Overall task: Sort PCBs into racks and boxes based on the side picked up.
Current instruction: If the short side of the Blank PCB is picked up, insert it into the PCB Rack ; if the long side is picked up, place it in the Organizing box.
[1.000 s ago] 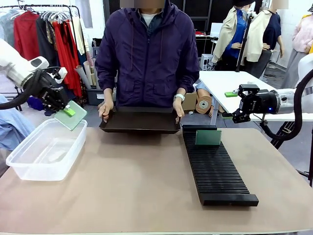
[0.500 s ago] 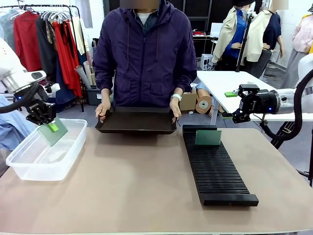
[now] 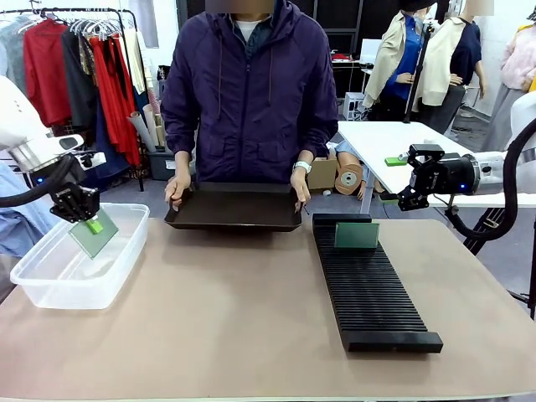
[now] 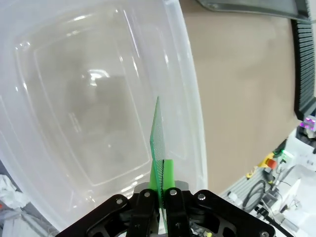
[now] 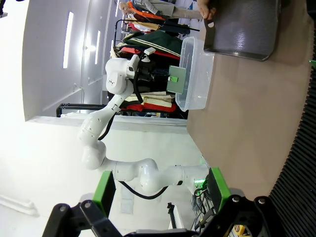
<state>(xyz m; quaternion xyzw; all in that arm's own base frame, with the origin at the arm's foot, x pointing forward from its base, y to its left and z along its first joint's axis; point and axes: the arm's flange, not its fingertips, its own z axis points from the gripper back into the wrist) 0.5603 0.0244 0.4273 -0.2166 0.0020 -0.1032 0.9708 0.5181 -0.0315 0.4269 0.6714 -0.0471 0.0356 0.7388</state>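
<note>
My left gripper point(image 3: 90, 224) is shut on a green PCB point(image 3: 94, 237) and holds it tilted just over the far end of the clear box point(image 3: 59, 291). From the left wrist camera the PCB point(image 4: 157, 143) stands edge-on between the shut fingers point(image 4: 160, 190), above the box floor point(image 4: 74, 98). A second PCB point(image 3: 356, 235) stands upright in a far slot of the long black rack point(image 3: 373, 297). My right gripper point(image 3: 404, 198) hangs open past the table's far right corner, holding nothing. Its green pads point(image 5: 105, 190) stand wide apart.
A person at the far side holds a shallow black tray point(image 3: 233, 209) with both hands at the table edge. The tray point(image 5: 242, 29), the box point(image 5: 197, 94) and the rack point(image 5: 301, 163) also appear sideways in the right wrist view. A white table stands behind the right arm.
The left gripper has carried the PCB leftward and down, from the box's far right corner to over its far end. The person shifted the tray slightly to the left. The right arm stayed still.
</note>
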